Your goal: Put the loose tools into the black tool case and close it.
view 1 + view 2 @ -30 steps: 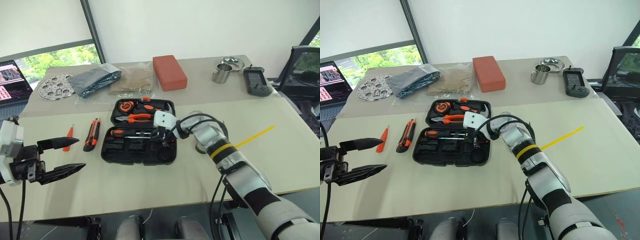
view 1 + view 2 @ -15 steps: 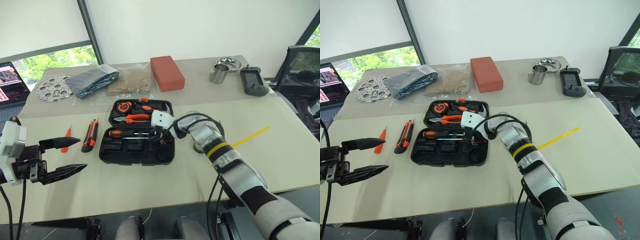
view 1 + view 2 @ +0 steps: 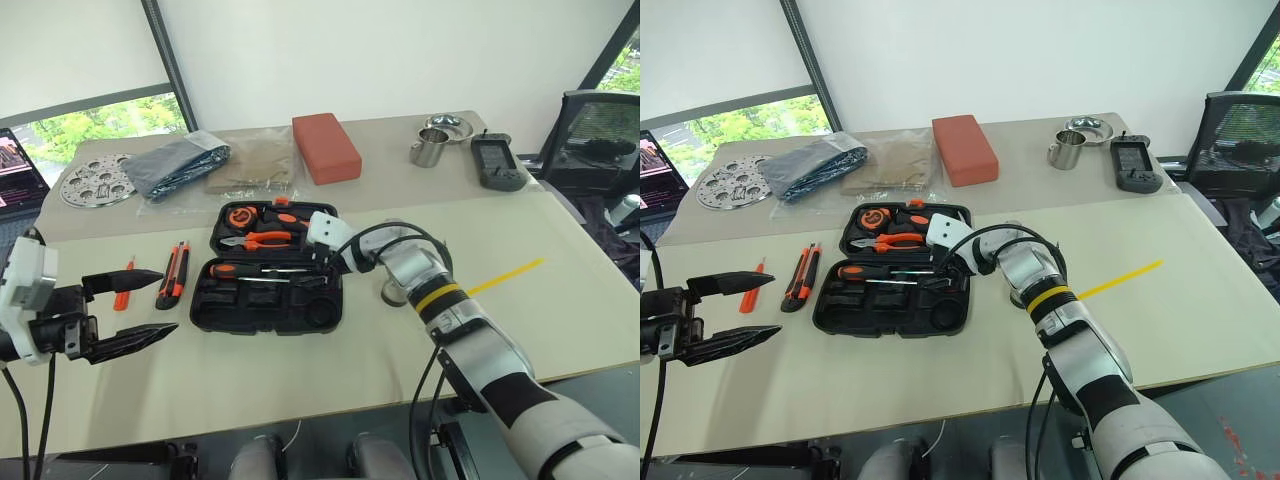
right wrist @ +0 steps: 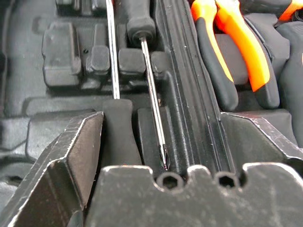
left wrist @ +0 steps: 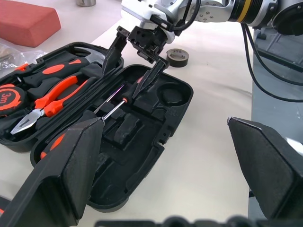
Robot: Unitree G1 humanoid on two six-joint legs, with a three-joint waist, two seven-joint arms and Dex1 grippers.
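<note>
Tool case, a flat black plastic clamshell with moulded slots, lay open on the beige desk directly under the right jaws. Those jaws stood apart, one finger to each side of the thin steel shafts; a second ago they were nearly together over the same spot. Between and just below them lay two screwdrivers with orange-and-black handles, seated side by side in the near half of the case, one shaft pointing toward the right jaws, the other away from them. The far half held orange-handled pliers, a round tape measure and a hammer whose shape was hard to make out. The round recess near the right jaws was empty.

A small dark tape roll sat on the desk just beyond the right jaws, outside the case.

The left jaws, wide apart and holding nothing, hung over the desk well to the left of the case, as before. Just past them lay a thin all-orange screwdriver and, a little nearer the case, an orange-and-black utility knife, both loose.
</note>
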